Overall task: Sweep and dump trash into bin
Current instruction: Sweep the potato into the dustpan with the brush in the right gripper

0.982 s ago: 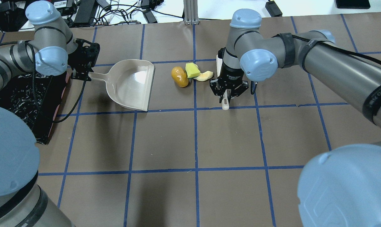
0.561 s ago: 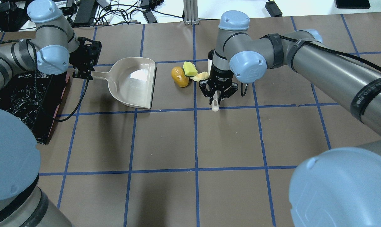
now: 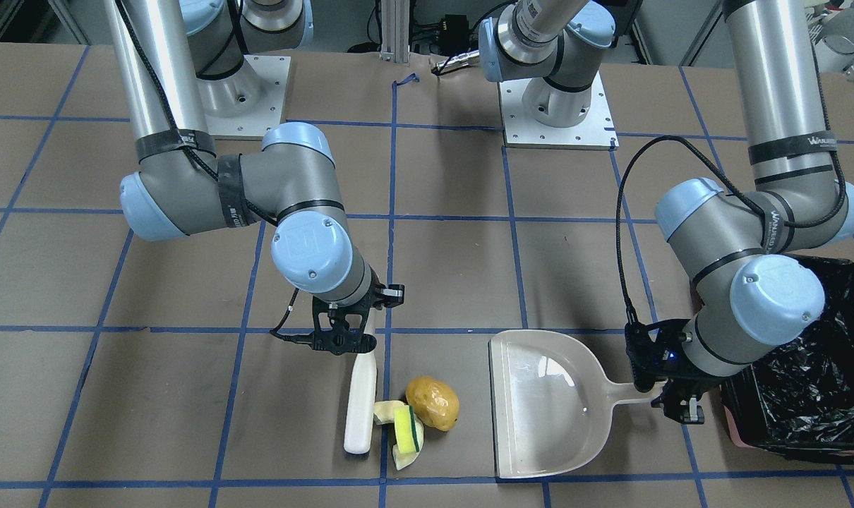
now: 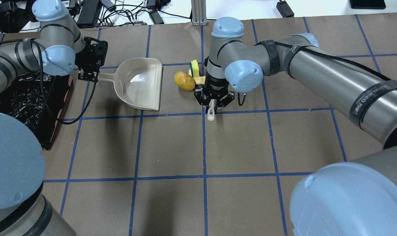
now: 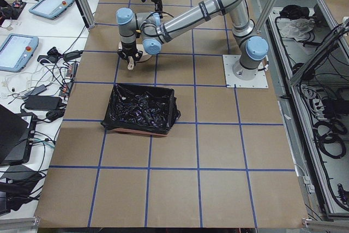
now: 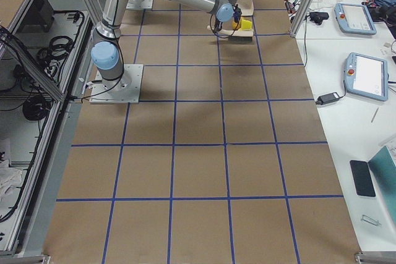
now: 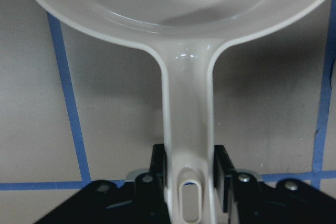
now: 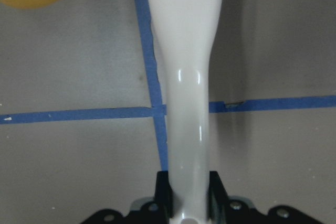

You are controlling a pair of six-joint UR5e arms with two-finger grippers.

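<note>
The brown-yellow potato-like lump, the yellow sponge with a green side standing on edge, and the cream foam scrap lie bunched together. My right gripper is shut on the handle of a white brush whose head touches the trash. My left gripper is shut on the handle of the beige dustpan, whose open mouth faces the trash a short gap away. The black-lined bin stands beside the left gripper.
The brown table cover has a blue tape grid. Cables and power bricks lie beyond the far edge. The arm bases are bolted at the robot's side. The bin also shows in the exterior left view.
My right gripper has moved left with the brush and pushed the trash toward the dustpan. The sponge has tipped onto its edge. The dustpan has shifted slightly.
</note>
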